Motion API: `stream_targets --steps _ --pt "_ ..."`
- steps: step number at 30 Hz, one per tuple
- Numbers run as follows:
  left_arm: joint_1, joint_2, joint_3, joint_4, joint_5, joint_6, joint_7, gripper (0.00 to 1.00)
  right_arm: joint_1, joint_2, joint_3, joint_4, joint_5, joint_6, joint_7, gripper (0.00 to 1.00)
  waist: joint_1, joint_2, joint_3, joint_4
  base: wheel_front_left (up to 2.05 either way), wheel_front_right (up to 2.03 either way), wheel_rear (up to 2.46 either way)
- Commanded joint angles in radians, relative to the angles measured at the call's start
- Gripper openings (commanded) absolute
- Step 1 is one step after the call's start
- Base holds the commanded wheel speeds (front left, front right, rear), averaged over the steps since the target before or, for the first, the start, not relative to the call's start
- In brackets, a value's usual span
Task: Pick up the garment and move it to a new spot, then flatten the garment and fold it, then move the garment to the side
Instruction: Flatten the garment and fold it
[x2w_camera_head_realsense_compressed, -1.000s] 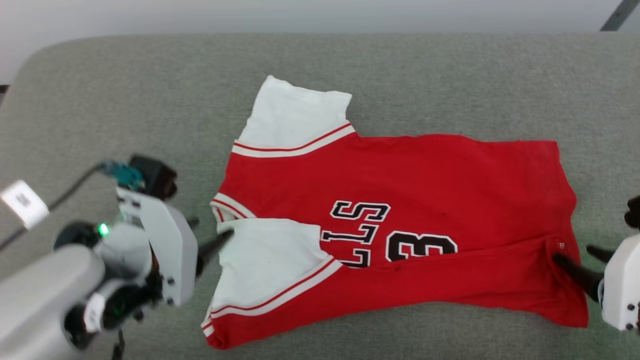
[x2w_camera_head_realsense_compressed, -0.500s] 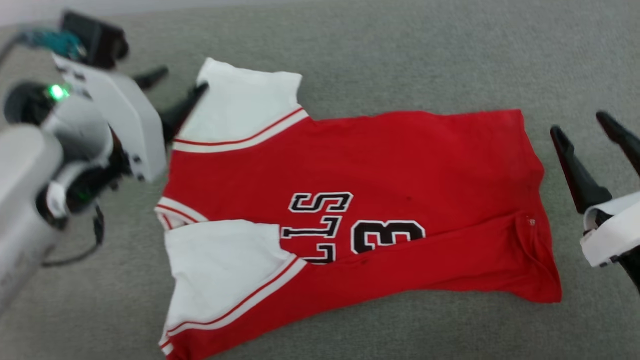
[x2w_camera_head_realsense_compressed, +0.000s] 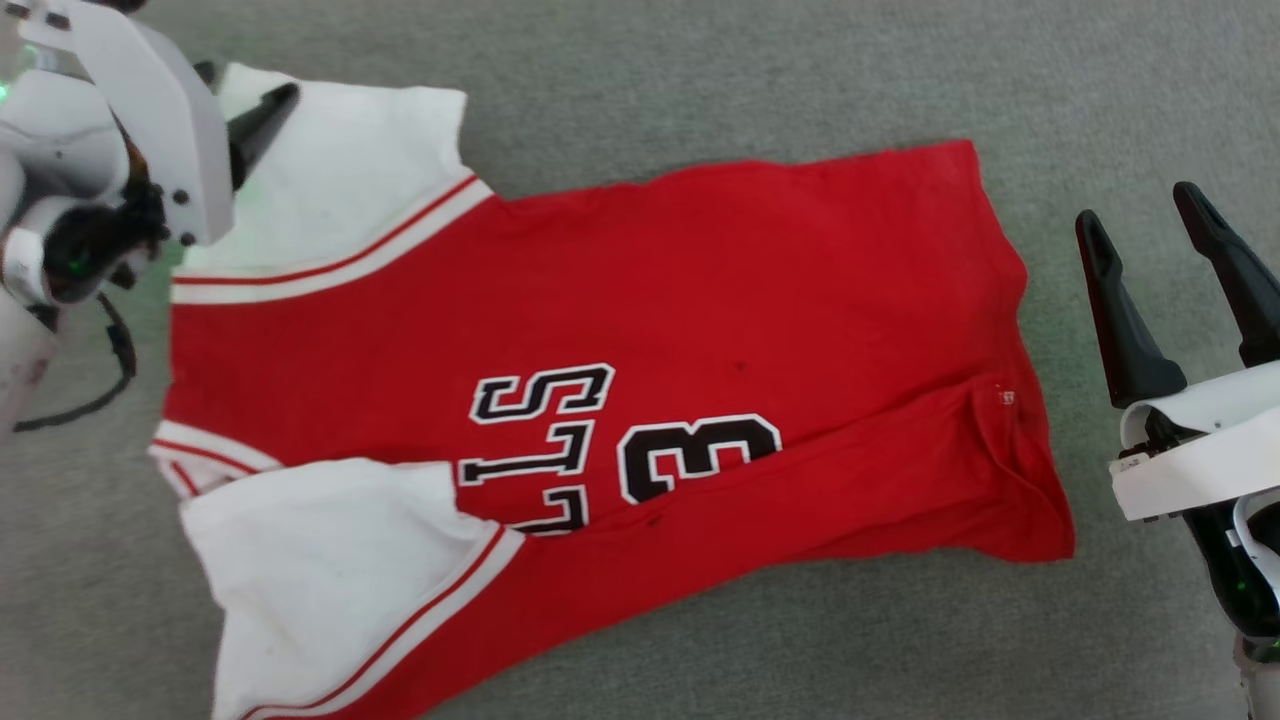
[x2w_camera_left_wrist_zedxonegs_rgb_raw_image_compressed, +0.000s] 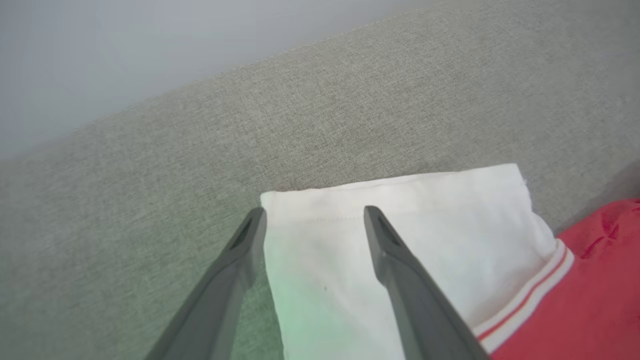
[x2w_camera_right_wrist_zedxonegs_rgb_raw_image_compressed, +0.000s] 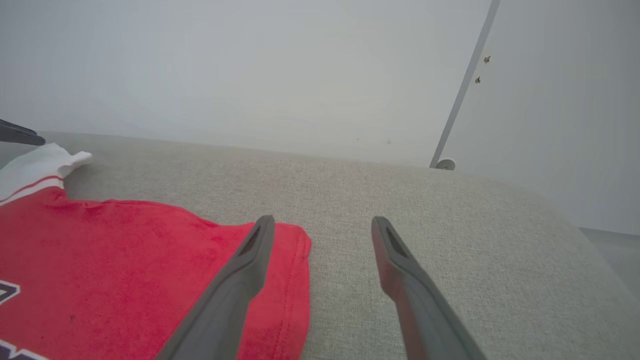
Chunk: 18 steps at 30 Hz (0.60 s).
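Garment (x2w_camera_head_realsense_compressed: 640, 330) long axis runs left-right. Left gripper (x2w_camera_left_wrist_zedxonegs_rgb_raw_image_compressed: 314, 212) jaws wide, straddling far sleeve (x2w_camera_left_wrist_zedxonegs_rgb_raw_image_compressed: 425, 220) corner. Right gripper (x2w_camera_head_realsense_compressed: 1138, 202) jaws wide, just beside hem.

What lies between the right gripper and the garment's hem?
Bare grey cushion separates the right gripper from the garment, per the head view.
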Motion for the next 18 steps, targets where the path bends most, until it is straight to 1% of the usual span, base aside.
stream_targets --steps 1,4,9,10,11,12,13,14,15,18 --pt "-0.015 -0.002 -0.007 0.031 0.005 -0.001 0.024 1.0 -0.012 0.005 0.002 -0.001 -0.001 -0.001 -0.004 1.0 0.0 0.0 0.042 -0.041 0.0 0.0 0.0" --pt "-0.042 -0.003 -0.032 0.092 0.025 -0.003 0.075 1.0 -0.017 0.006 0.007 -0.004 0.003 -0.001 -0.004 1.0 0.0 0.0 0.053 -0.046 0.0 0.0 0.0" --pt "-0.04 -0.035 -0.056 0.183 0.018 0.023 0.148 1.0 -0.026 0.0 0.008 -0.011 0.012 -0.001 0.002 1.0 0.0 0.0 0.062 -0.044 0.0 0.0 0.0" --pt "-0.033 -0.046 -0.053 0.195 0.002 0.022 0.161 0.48 -0.029 -0.002 0.01 -0.015 0.017 -0.001 0.006 1.0 0.0 0.0 0.062 -0.042 0.0 0.0 0.0" --pt "-0.029 -0.055 -0.055 0.206 -0.004 0.025 0.18 0.0 -0.031 -0.007 0.013 -0.018 0.022 -0.001 0.012 1.0 0.0 0.0 0.062 -0.04 0.0 0.0 0.0" --pt "-0.027 -0.059 -0.067 0.217 -0.001 0.025 0.207 0.0 -0.033 -0.011 0.018 -0.021 0.031 -0.001 0.023 1.0 0.0 0.0 0.062 -0.037 0.0 0.0 0.0" --pt "-0.027 -0.059 -0.067 0.217 -0.001 0.025 0.207 0.0 -0.033 -0.011 0.018 -0.021 0.031 -0.001 0.023 1.0 0.0 0.0 0.062 -0.037 0.0 0.0 0.0" --pt "-0.025 -0.069 -0.072 0.231 -0.011 0.03 0.233 0.0 -0.04 -0.021 0.028 -0.029 0.057 -0.001 0.056 1.0 0.0 0.0 0.062 -0.032 0.0 0.0 0.0" --pt "-0.025 -0.069 -0.072 0.231 -0.011 0.03 0.233 0.0 -0.04 -0.021 0.028 -0.029 0.057 -0.001 0.056 1.0 0.0 0.0 0.062 -0.032 0.0 0.0 0.0" --pt "-0.044 -0.078 -0.075 0.234 -0.003 0.021 0.241 0.0 -0.07 -0.024 0.015 -0.029 0.098 -0.001 0.133 1.0 0.0 0.0 0.062 -0.023 0.0 0.0 0.0"
